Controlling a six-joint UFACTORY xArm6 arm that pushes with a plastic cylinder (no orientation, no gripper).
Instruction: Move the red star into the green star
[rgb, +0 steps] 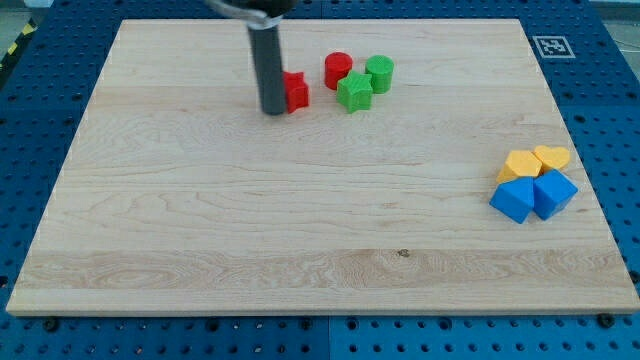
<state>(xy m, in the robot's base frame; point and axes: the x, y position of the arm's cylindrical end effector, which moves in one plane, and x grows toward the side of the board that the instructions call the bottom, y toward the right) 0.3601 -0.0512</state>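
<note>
The red star (296, 91) lies near the view's top centre, partly hidden on its left side by the dark rod. My tip (273, 111) rests on the board right against the red star's left side. The green star (354, 93) lies a short way to the right of the red star, with a small gap between them. A red cylinder (338, 70) and a green cylinder (380, 73) stand just above the green star.
The wooden board (300, 230) lies on a blue perforated table. At the view's right edge a tight cluster holds two yellow blocks (522, 164) (551, 157) and two blue blocks (514, 199) (555, 192). A marker tag (549, 45) sits at the top right.
</note>
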